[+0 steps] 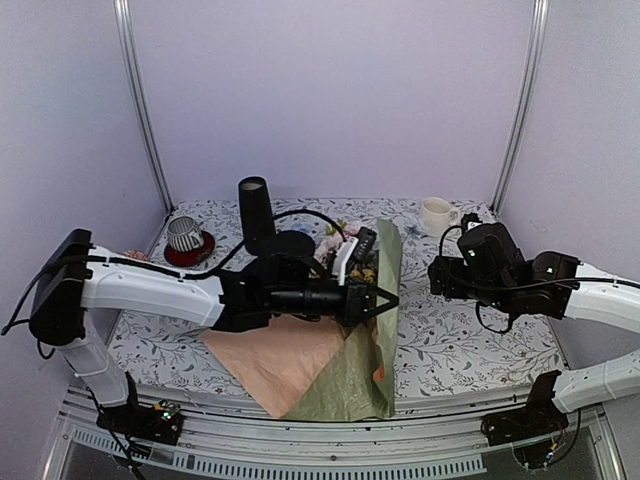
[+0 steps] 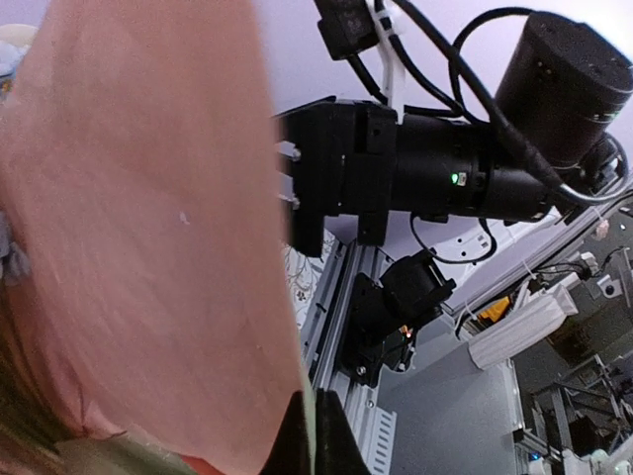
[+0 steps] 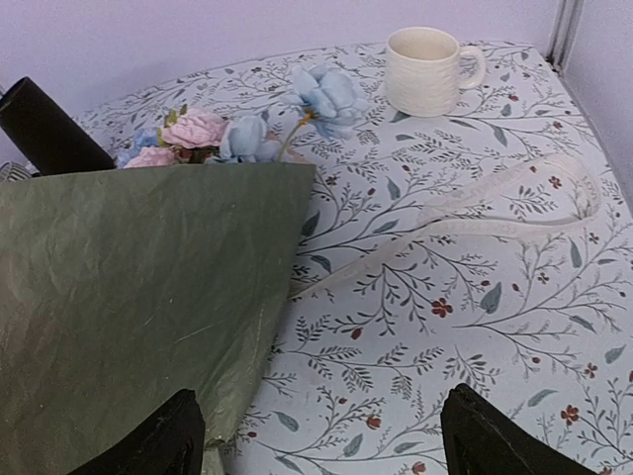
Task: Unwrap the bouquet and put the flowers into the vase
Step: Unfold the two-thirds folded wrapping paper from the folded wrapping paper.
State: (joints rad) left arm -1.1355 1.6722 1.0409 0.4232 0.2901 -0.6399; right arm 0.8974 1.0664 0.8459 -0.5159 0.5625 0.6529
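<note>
Your left claw (image 1: pixel 387 300) pinched shut on the wrapping paper (image 1: pixel 365 370) | your right claw (image 3: pixel 318 450) wide open, empty, right of the flowers (image 3: pixel 245 137).

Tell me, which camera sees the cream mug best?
The right wrist view. The cream mug is big and clear there, standing upright with its handle plain to see. In the top view the cream mug is tiny, far back near the right corner. The left wrist view shows just a bit of it, at the top left edge.
</note>
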